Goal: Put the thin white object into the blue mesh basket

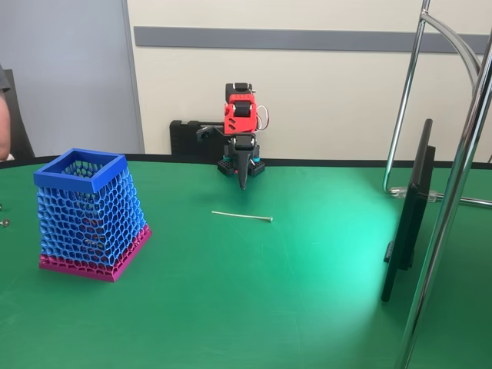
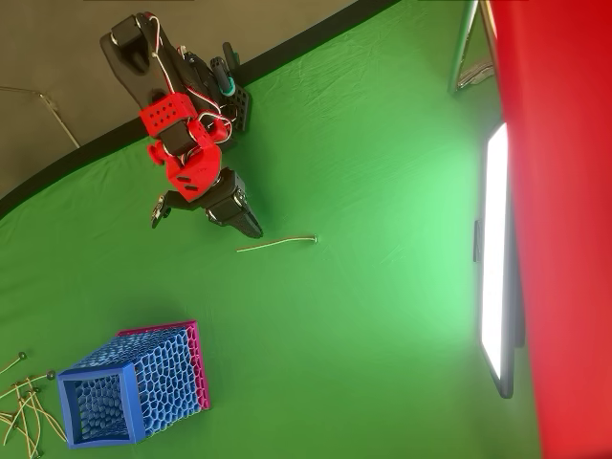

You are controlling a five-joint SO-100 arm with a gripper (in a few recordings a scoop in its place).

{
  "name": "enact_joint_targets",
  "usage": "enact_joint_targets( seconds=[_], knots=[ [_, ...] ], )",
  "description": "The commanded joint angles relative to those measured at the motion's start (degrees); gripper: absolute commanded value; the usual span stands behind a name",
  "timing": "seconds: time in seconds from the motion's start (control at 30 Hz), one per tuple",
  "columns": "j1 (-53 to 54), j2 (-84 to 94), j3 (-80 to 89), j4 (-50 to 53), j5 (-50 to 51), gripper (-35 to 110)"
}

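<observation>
The thin white object (image 1: 241,217) (image 2: 277,244) lies flat on the green table near the middle, its small knob at the right end in both views. The blue mesh basket (image 1: 81,171) (image 2: 96,421) stands upright on its pink base at the left, well apart from the stick. My gripper (image 1: 243,184) (image 2: 256,229) hangs point-down from the red and black arm at the back. Its tip is just behind the stick without touching it, and its fingers look pressed together with nothing between them.
A dark screen (image 1: 411,207) (image 2: 495,258) stands on edge at the right, next to chrome stand poles (image 1: 461,177). Several thin sticks (image 2: 24,406) lie at the table's left edge by the basket. A person's arm (image 1: 4,115) shows at the far left.
</observation>
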Motion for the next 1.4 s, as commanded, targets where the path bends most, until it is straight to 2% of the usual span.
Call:
enact_joint_targets(
  seconds=[0.0, 0.57, 0.93, 1.37],
  knots=[
    [-0.5, -5.0, -5.1, -1.0, 2.1, 1],
    [-4.1, -37.9, -30.6, 6.3, 16.5, 1],
    [-9.1, -54.5, -43.3, 11.8, 26.6, 9],
    [-8.3, -70.1, -55.0, 16.6, 32.2, 9]
  ],
)
